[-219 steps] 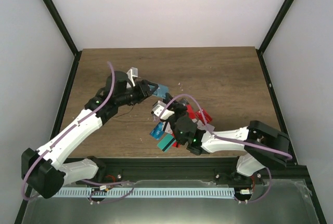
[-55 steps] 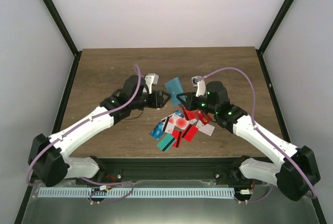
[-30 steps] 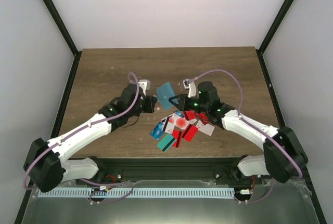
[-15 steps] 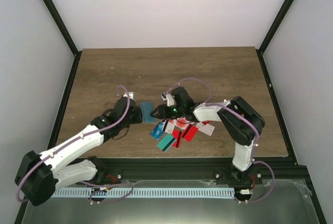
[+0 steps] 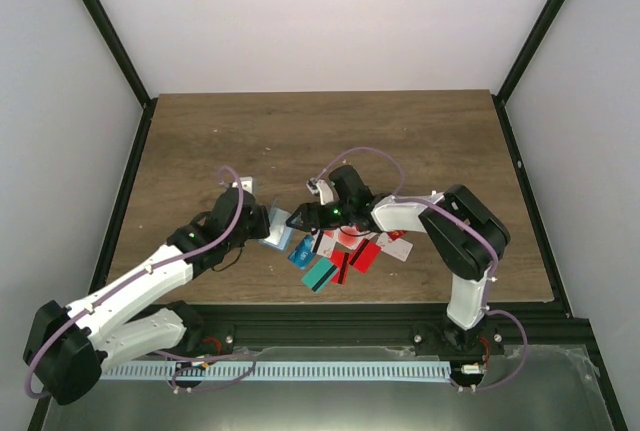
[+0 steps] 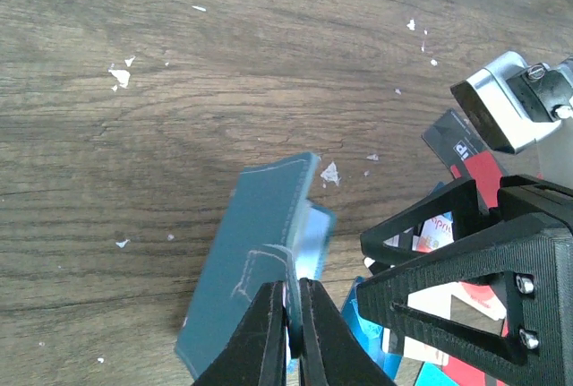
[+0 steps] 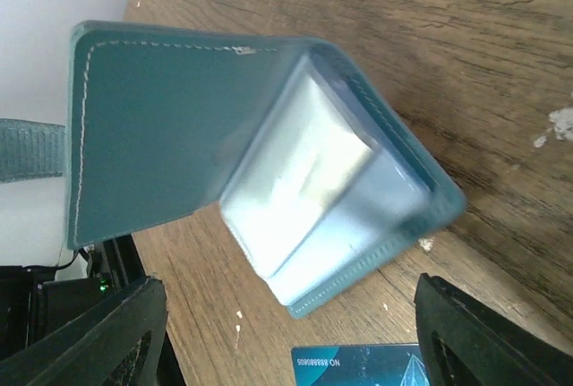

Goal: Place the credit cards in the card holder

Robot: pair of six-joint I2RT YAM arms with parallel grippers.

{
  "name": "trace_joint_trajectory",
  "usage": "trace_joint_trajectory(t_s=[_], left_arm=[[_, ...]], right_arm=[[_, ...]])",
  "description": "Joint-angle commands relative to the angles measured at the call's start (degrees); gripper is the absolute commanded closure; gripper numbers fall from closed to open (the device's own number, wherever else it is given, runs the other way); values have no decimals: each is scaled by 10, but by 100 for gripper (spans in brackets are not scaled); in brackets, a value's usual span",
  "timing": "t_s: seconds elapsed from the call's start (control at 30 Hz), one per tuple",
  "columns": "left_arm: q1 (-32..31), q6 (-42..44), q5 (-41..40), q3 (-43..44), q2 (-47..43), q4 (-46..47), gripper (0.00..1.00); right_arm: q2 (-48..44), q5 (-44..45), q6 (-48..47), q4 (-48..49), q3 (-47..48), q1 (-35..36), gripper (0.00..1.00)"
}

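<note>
The left gripper [image 6: 288, 289] is clamped narrowly on the card holder [image 6: 255, 252], pinching one edge of it so that the teal cover stands tilted over the wooden desk [image 5: 420, 141]. From the right wrist, the holder is seen hanging open: the cover flap spreads up and to the left, and the pale grey pocket faces the camera. The right gripper [image 6: 365, 268] has its jaws spread wide with nothing between them. It points at the open side of the holder from just beside it, and whether a fingertip touches it cannot be told. The credit cards [image 5: 350, 249] lie in a loose overlapping heap of red, white, blue and teal-green on the desk under and beside the right gripper, just right of the holder. One blue card [image 7: 358, 359] lies nearest the holder.
</note>
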Motion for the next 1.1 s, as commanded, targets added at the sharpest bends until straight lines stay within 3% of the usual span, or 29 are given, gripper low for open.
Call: trace_joint_trajectory(t_s=[0.0, 0.13, 0.37, 0.67, 1.07], left_arm=[[3, 13, 4, 18, 0, 4, 96], [4, 5, 21, 19, -3, 15, 96], [10, -40, 35, 4, 22, 31, 96], [52, -90, 62, -28, 13, 42, 96], [157, -71, 144, -83, 9, 63, 96]], right_arm=[[6, -15, 11, 22, 15, 3, 23], [22, -11, 45, 40, 12, 4, 28], [37, -27, 68, 71, 14, 13, 47], [66, -48, 108, 117, 24, 18, 47], [145, -62, 173, 160, 51, 19, 48]])
